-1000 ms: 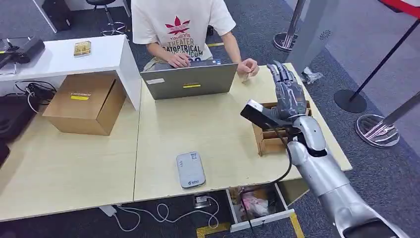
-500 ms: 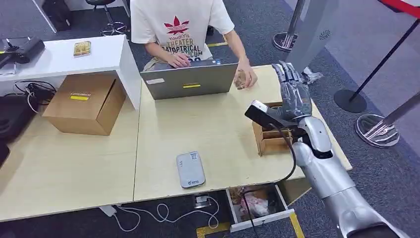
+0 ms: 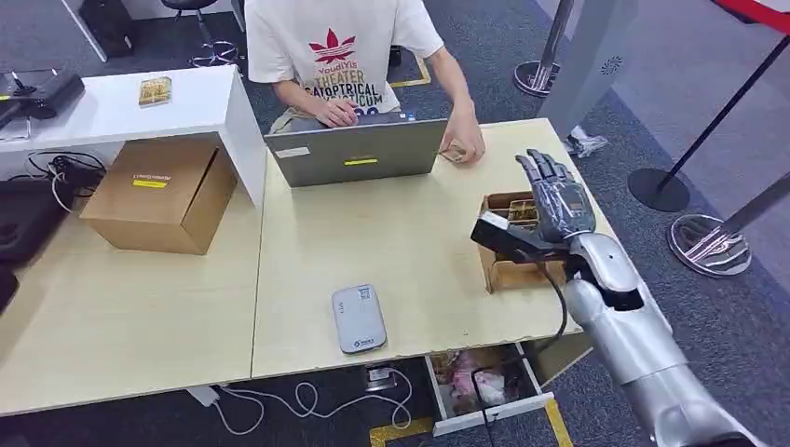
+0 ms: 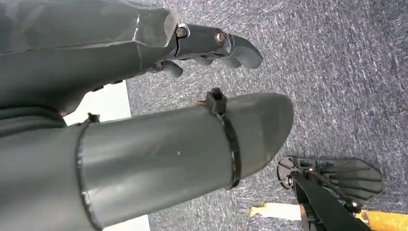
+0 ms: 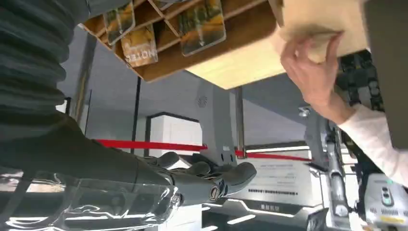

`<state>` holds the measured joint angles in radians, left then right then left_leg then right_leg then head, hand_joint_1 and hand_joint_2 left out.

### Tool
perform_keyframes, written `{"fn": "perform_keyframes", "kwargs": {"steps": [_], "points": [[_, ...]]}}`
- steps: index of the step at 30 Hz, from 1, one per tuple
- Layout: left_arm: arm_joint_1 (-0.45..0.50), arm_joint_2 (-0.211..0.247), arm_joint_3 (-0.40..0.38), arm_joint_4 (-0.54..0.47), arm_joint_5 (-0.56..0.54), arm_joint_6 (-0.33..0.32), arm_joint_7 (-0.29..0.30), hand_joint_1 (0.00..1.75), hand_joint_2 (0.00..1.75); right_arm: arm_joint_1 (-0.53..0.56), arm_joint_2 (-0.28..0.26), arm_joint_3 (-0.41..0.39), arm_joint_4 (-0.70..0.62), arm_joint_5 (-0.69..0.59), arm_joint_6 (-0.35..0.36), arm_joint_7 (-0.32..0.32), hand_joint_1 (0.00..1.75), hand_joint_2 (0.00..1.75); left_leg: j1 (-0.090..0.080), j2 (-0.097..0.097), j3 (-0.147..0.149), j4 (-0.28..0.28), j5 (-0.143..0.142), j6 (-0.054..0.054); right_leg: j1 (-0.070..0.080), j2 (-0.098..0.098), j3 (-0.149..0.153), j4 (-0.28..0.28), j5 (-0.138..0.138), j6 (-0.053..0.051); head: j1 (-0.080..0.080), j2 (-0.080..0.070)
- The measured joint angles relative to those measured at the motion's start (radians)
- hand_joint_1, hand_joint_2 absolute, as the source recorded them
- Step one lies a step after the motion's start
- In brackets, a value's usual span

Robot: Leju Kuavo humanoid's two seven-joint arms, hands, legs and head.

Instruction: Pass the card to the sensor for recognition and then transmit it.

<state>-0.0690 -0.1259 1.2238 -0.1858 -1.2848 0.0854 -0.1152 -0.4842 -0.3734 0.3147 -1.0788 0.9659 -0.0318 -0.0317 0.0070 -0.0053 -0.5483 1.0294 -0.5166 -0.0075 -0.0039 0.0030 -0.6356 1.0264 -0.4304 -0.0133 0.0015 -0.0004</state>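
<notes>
The right hand (image 3: 557, 197) is above the card box (image 3: 508, 265) at the right side of the table (image 3: 410, 251). Its fingers are stretched out and apart, and it holds nothing. The left hand (image 4: 211, 41) is near the carpet floor; its fingers look loosely curled and nothing is in them, but I cannot tell its state for sure.

The cards (image 5: 201, 20) stand in the slots of the box, but one is already out, in the person's fingers. The sensor (image 3: 359, 318), a grey flat device, lies near the front edge of the table, well apart from the box. I judge that the task is near its end: the card has been passed to the person and the empty hand is drawing back. The next move asks the hand to keep drawing back to the right and toward me, open and empty.

A person (image 3: 340, 47) sits behind a laptop (image 3: 354, 152), with one hand on the table near the box. The shirt reads "YoudiYis THEATER", and the lower lines are partly hidden. One card in the right wrist view shows letters like "NOTES", upside down. The laptop and the brown carton (image 3: 160, 194) have yellow labels, too small to read.
</notes>
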Motion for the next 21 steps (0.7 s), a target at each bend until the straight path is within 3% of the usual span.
{"fn": "perform_keyframes", "kwargs": {"steps": [21], "points": [[0.0, 0.005, 0.0, 0.0, -0.008, -0.005, 0.0, 0.0, 0.0, -0.004, -0.053, 0.006, 0.035, -0.028, 0.102, -0.036, 0.03, 1.75, 0.0, 0.0, -0.001, 0.0, 0.0, 0.0, 0.0, 0.0, 0.0, 0.0, 0.0, 0.0, 0.0, 0.0]]}}
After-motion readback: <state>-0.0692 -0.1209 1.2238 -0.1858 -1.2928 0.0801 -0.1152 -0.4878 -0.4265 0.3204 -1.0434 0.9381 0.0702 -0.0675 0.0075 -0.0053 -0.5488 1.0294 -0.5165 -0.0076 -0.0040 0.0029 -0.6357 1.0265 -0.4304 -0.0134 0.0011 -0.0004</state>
